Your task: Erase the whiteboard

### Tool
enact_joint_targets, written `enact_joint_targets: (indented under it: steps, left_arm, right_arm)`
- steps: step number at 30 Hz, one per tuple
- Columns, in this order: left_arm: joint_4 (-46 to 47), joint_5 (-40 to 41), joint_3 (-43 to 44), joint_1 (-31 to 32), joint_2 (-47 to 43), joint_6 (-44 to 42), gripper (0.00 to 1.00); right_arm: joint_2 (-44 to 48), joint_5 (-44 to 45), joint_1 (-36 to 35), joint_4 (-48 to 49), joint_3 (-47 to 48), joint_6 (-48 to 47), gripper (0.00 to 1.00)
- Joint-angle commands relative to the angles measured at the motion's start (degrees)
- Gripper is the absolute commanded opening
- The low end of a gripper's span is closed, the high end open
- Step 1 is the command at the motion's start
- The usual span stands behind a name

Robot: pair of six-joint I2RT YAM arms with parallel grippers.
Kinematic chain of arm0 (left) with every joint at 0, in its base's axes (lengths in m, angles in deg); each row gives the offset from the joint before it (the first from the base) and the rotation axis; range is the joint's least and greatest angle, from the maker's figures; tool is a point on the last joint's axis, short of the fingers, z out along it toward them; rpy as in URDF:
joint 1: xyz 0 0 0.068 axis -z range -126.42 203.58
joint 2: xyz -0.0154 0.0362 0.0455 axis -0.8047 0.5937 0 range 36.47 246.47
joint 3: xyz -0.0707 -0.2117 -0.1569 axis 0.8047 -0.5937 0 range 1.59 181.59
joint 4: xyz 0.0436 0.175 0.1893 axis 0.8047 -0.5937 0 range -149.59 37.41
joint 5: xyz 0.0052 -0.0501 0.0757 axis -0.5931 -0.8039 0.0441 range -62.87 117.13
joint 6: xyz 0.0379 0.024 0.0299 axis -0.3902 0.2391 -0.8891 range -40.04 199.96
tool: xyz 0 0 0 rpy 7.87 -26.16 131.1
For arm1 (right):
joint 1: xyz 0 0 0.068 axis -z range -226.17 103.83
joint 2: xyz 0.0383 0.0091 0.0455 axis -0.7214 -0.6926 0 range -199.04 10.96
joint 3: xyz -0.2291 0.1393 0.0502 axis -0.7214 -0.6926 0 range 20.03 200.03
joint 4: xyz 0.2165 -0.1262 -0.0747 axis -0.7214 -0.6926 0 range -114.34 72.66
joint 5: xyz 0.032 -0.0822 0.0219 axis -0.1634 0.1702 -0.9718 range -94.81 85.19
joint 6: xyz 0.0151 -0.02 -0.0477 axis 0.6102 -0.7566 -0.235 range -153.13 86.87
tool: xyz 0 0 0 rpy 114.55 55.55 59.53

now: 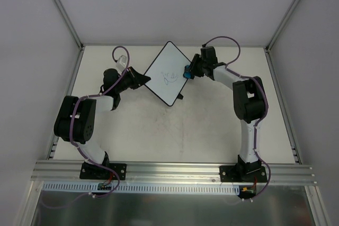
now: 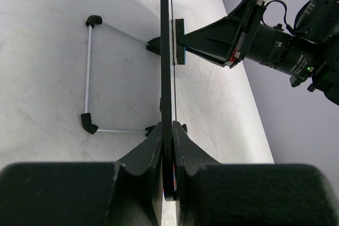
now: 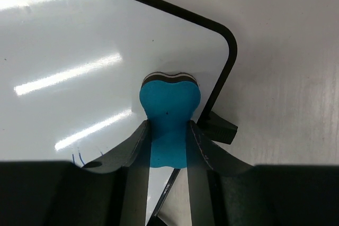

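On the white table [image 1: 175, 130], between pale panels [image 1: 159, 3], my left gripper [image 1: 145, 79] pinches the whiteboard [image 1: 167, 70]. I see my right gripper [image 3: 168, 130] squeezing a blue eraser [image 3: 169, 101] against its face.

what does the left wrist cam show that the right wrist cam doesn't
Only left wrist: the whiteboard edge-on, clamped in the left pincer, with a wire stand joined to its back. Only right wrist: the board's white face, its rounded corner and a few blue pen marks. Both: the whiteboard and the right pincer pressing the blue eraser against it.
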Motion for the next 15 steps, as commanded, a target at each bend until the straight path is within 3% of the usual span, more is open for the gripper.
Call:
enact_joint_targets:
  steps: [1, 15]
  left_arm:
    - [-2.58, -0.27, 1.24, 0.12, 0.87, -3.94, 0.00]
    - [-3.72, -0.54, 2.30, 0.12, 0.70, -4.38, 0.00]
  right_arm:
    - [1.18, -4.44, -4.11, 0.63, -1.67, -3.02, 0.00]
    - [3.74, -8.76, -13.52, 4.42, -0.36, -14.53, 0.00]
